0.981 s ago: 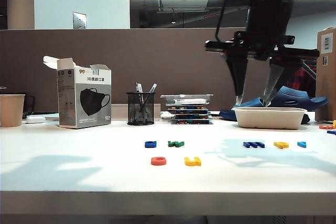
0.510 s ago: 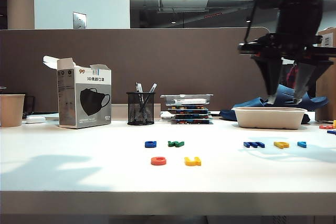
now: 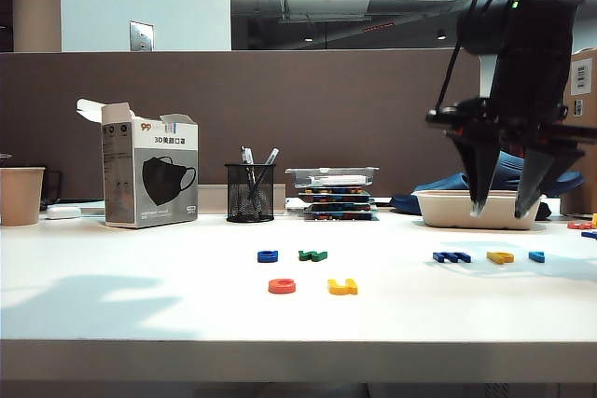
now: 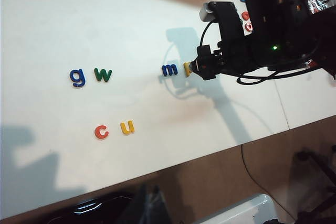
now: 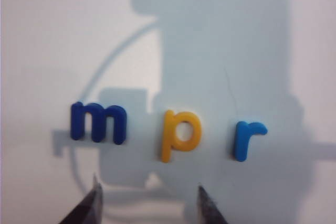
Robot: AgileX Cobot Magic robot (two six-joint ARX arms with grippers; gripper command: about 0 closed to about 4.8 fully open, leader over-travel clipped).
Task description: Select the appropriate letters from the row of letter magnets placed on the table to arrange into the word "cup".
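While the right gripper (image 3: 505, 210) hangs above the right end of the row, jaws spread and empty, the entry reads as follows.

Item, task letters: red-orange "c" (image 3: 282, 285) and yellow "u" (image 3: 342, 286) lie side by side on the table (image 3: 140, 305), nearer the camera than the row, at 6 o'clock from the blue "g" (image 3: 268, 255) and green "w" (image 3: 312, 255). Yellow "p" (image 5: 180, 134) remains in the row between dark blue "m" (image 5: 98, 122) and light blue "r" (image 5: 248, 138), apart from both.

Item, step in hand, judged: picking up the "p". In the right wrist view the fingertips (image 5: 93, 203) sit short of the letter and offset toward the "m". Good practice: centre the jaws over the "p", straddle its narrow width, descend straight, close without brushing either neighbour, then set it just right of the "u".

Item, left gripper: shut and empty.

Item, surroundings: beige tray (image 3: 478, 209) at 12 o'clock behind the row, directly behind the gripper; stacked letter boxes (image 3: 333, 193), mesh pen cup (image 3: 250, 192), mask box (image 3: 149, 172) and paper cup (image 3: 20, 195) along the back. None blocks the descent; the "m" and "r" are the close hazards.
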